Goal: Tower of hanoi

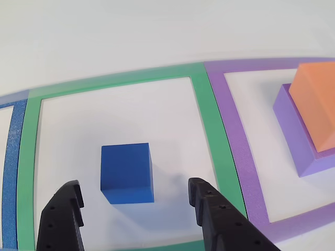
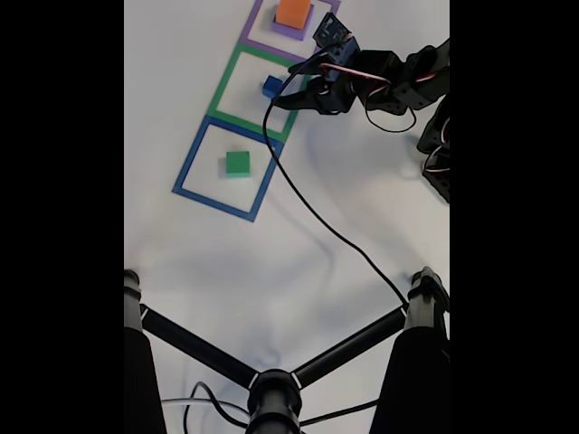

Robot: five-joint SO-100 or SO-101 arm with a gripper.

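On the white table (image 2: 181, 262), the purple slab (image 1: 296, 138) lies in the purple tape square (image 1: 238, 146) with the orange block (image 1: 316, 104) stacked on it. The green block (image 2: 237, 163) sits inside the blue tape square (image 2: 190, 176). The blue cube (image 1: 127, 172) rests in the green tape square (image 1: 209, 120), near the gripper (image 1: 133, 196), whose jaws stand apart on either side of the cube, not touching it.

In the fixed view three tape squares (image 2: 244, 90) run in a diagonal row, the largest slab (image 2: 271, 27) with a smaller block (image 2: 293, 12) on it in the top one, the smallest cube (image 2: 271, 87) in the middle, a mid-sized cube (image 2: 237, 163) in the bottom, and the gripper (image 2: 286, 94) just right of the smallest cube.
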